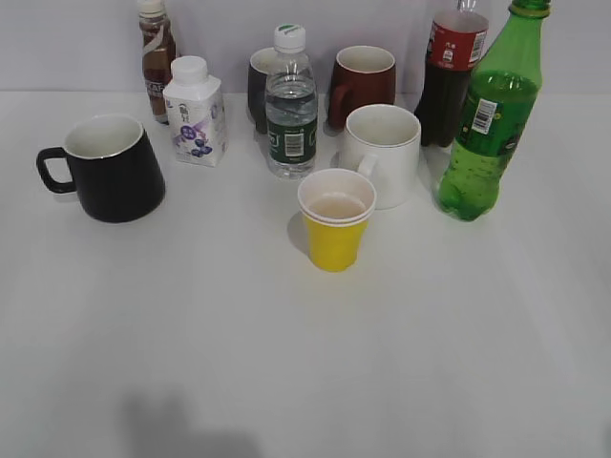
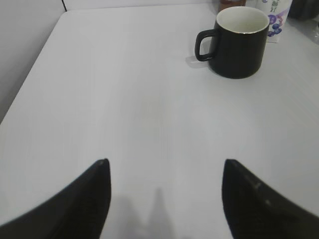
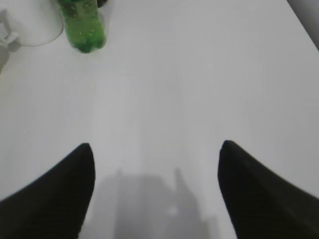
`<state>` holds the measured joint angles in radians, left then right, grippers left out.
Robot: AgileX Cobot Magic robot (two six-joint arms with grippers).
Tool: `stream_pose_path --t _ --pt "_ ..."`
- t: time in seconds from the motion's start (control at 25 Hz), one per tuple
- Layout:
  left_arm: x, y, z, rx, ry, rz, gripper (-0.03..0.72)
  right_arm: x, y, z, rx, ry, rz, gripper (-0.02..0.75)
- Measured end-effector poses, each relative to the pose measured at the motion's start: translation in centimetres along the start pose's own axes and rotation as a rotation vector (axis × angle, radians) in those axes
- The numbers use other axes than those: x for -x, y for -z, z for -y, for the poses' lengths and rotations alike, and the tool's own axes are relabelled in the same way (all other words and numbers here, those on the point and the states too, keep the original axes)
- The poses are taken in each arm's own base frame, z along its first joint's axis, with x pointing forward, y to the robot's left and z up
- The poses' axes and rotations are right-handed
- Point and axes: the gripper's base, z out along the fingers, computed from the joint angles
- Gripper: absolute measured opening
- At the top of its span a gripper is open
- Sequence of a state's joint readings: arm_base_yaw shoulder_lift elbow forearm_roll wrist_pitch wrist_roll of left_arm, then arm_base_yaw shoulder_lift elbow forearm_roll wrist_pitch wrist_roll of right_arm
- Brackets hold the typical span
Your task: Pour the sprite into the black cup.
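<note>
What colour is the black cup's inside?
White inside the black cup, clearest in the left wrist view.

No wording on any container is sharp enough to read. The sprite [image 1: 487,114] carries a white barcode patch on its green label, with small white characters near the neck that stay illegible. A small white carton [image 1: 196,113] bears purple print, possibly berries, while the cola bottle's [image 1: 451,76] red label and the water bottle's [image 1: 290,105] green band show only blurred marks.
</note>
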<state>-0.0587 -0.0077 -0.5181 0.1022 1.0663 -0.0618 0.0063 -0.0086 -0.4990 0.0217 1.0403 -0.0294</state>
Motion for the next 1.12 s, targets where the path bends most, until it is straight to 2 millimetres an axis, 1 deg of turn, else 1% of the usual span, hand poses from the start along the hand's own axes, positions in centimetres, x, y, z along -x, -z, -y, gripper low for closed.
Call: stream_pose_path --t 1.12 --pt "0.0 0.0 0.0 0.0 0.0 0.0 0.532 0.0 0.0 0.0 0.0 0.0 0.0 0.574"
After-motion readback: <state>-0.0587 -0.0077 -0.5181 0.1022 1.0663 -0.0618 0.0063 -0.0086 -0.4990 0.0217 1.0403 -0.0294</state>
